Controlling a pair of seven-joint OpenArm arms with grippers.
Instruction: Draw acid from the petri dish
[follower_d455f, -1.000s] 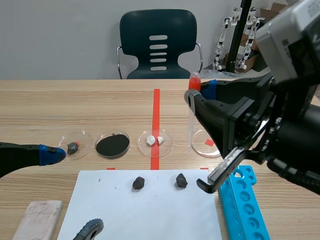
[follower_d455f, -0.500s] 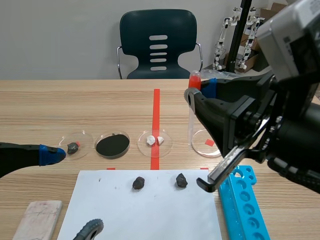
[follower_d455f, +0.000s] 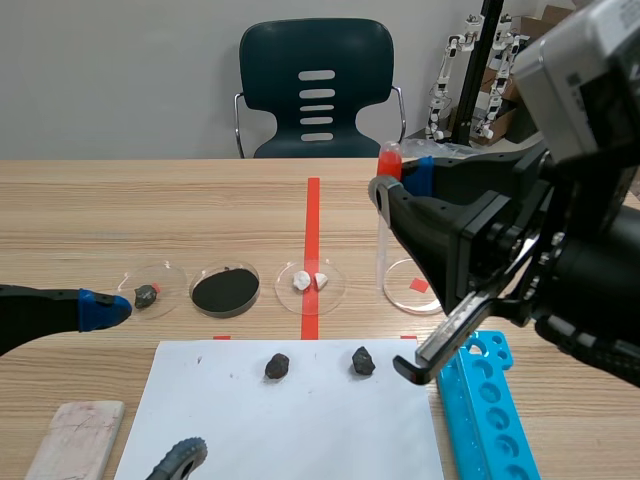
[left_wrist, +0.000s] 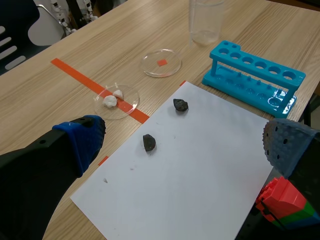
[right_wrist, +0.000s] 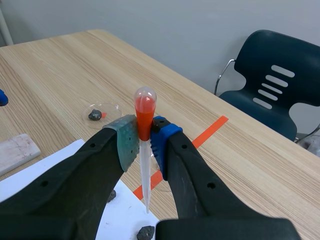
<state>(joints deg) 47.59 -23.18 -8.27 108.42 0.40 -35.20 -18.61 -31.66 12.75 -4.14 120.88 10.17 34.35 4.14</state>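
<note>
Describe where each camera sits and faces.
Scene view: robot's centre, facing across the wooden table; left end effector and right end effector show.
Left wrist view: above the open left end effector, facing down at the white paper sheet.
Right wrist view: behind the right end effector, shut on the clear plastic pipette with orange-red bulb, facing the table.
Shared: scene and left wrist views show the blue plastic test-tube rack.

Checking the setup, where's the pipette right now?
In the right wrist view, the pipette stands upright, clamped in the right gripper, in front of the red tape line.
</note>
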